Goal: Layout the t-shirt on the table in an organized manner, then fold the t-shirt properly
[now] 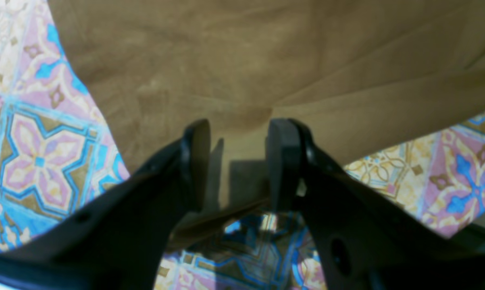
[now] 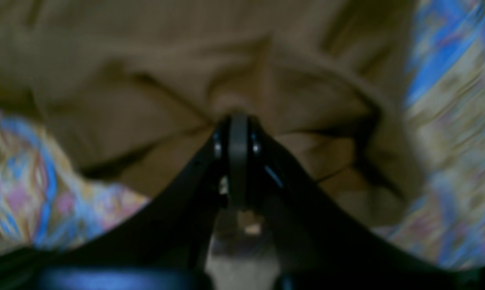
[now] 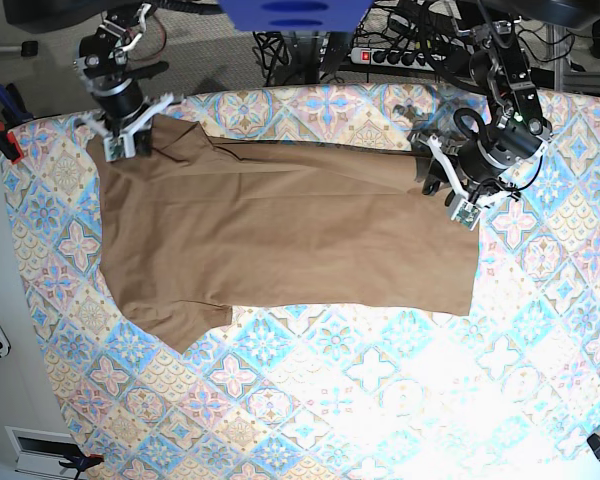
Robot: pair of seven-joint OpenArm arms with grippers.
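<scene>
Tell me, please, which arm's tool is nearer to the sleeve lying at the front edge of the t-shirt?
The right. The right tool is shut on the t-shirt at the far sleeve end, the same end as that sleeve. The left tool stands open at the opposite hem corner.

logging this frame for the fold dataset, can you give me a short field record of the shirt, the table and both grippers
t-shirt: tan-brown, spread mostly flat, neck end toward the base view's left, one sleeve sticking out at the lower left
table: pastel tile-pattern cloth, shirt lies on its far half
right gripper: shut on bunched t-shirt fabric, at the far left corner in the base view
left gripper: jaws apart, straddling the shirt's edge at the far right corner, not clamped
fold: none made yet
</scene>
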